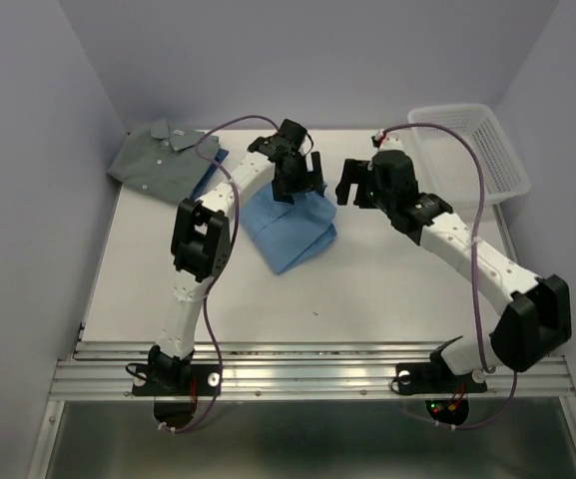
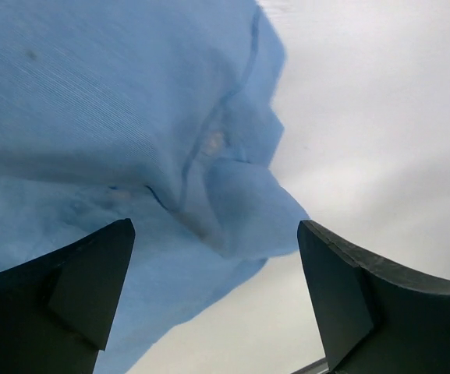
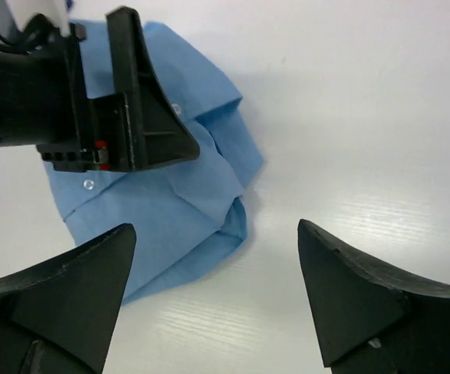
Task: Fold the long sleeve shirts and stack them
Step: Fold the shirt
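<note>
A light sky-blue long sleeve shirt (image 1: pixel 289 230) lies folded in a rough bundle at the table's middle. My left gripper (image 1: pixel 302 188) hovers over its far edge, open, with nothing between the fingers; in the left wrist view the shirt (image 2: pixel 115 117) fills the upper left beyond the open left gripper (image 2: pixel 217 273). My right gripper (image 1: pixel 352 188) stands open just right of the bundle, apart from it. The right wrist view shows the shirt (image 3: pixel 170 202) ahead of the open right gripper (image 3: pixel 217 273), with the left gripper's finger (image 3: pixel 143 101) above the cloth. A grey-green shirt (image 1: pixel 163 158) lies folded at the back left, darker blue cloth (image 1: pixel 213 170) peeking from under it.
A white mesh basket (image 1: pixel 472 150) sits at the back right corner. Bare white table (image 1: pixel 367 289) spreads in front of and to the right of the blue bundle. Purple walls close in on the left, the back and the right.
</note>
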Controlling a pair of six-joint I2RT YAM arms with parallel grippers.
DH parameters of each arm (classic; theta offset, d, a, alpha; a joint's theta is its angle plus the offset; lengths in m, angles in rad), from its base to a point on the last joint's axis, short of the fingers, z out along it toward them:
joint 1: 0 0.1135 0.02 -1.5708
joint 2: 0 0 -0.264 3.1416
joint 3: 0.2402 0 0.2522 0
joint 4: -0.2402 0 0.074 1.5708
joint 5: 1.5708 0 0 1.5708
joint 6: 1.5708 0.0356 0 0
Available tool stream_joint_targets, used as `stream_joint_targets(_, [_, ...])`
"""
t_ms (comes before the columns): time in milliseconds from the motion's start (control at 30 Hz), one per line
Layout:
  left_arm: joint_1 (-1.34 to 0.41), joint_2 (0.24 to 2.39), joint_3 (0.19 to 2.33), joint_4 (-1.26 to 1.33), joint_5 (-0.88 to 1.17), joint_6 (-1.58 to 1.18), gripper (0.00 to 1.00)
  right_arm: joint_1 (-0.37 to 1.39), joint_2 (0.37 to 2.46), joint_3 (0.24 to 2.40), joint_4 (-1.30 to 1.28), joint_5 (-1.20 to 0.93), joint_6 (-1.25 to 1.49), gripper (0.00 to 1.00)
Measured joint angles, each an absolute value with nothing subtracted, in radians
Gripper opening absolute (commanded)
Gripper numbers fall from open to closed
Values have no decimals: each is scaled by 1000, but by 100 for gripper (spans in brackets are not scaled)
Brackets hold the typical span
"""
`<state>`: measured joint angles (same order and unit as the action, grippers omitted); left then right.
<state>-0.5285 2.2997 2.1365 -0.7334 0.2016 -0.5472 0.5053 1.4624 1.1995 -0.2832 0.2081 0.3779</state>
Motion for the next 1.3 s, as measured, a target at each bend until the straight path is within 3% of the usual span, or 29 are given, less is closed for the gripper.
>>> stream_joint_targets(200, [-554,2133,2117,-700,190,-527,99,505,1358,1200,-260,135,288,100])
stream_joint_targets(467, [-472,1938,2067,-665,84,-523,99,505,1584,1232,-212,-108,17,100])
stream_joint_targets(667, [-374,1775,1650,-607,18,-561,99,512,1914,1510,-218,-140,-117,100])
stream_joint_targets(833, [-323,1677,1416,-579,10,-593,99,559,2074,1638,-231,-54,-187,99])
stream_joint_targets(933, [-307,1623,1340,-567,6,-603,99,589,2174,1734,-260,15,-196,60])
stream_joint_targets(967, [-302,1601,1315,-561,2,-607,99,595,2196,1754,-269,21,-197,26])
stream_joint_targets(1000, [-299,1588,1301,-554,-1,-608,99,601,2225,1789,-293,24,-195,17])
stream_joint_targets(1133, [-292,1516,1220,-509,-7,-622,99,633,2247,1838,-372,49,-167,1])
stream_joint_targets(1300, [-276,1462,1089,-434,-3,-638,99,715,2185,1867,-459,51,-73,1])
